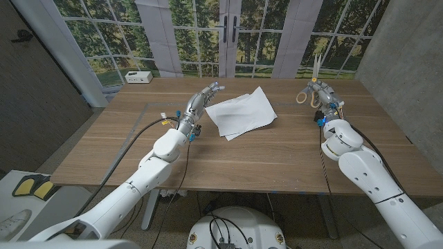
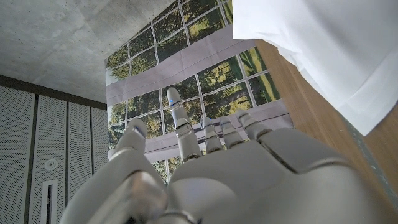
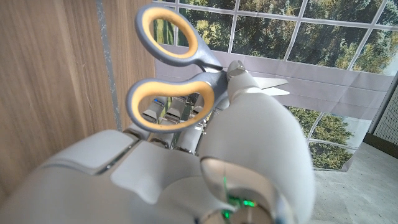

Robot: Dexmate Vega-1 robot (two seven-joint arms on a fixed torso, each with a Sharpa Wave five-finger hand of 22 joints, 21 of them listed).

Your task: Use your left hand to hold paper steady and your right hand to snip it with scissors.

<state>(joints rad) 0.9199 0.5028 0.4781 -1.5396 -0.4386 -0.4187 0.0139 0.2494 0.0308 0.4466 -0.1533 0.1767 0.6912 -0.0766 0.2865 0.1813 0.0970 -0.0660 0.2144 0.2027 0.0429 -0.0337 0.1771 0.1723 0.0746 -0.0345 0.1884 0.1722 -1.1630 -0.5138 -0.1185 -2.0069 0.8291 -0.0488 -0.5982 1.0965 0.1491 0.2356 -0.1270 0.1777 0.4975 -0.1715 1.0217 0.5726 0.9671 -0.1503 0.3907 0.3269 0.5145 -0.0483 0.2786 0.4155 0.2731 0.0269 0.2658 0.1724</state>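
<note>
Head view: the left hand (image 1: pixel 205 95) hangs above the wooden table (image 1: pixel 138 152) with fingers spread, holding nothing; the paper (image 1: pixel 241 113) lies just beside it, toward the right hand (image 1: pixel 320 93), not touched. That hand grips the scissors (image 1: pixel 315 81) — blades pointing up.

Left wrist view: fingers (image 2: pixel 179 121) apart in the air, the paper (image 2: pixel 329 50) off to one side.

Right wrist view: fingers pinching the scissors (image 3: pixel 180 81) near the pivot — the grey-and-orange handles close above the hand (image 3: pixel 205 168).

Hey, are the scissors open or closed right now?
Slightly open: the scissors in the right hand show two blade tips just apart, handle loops separated.
</note>
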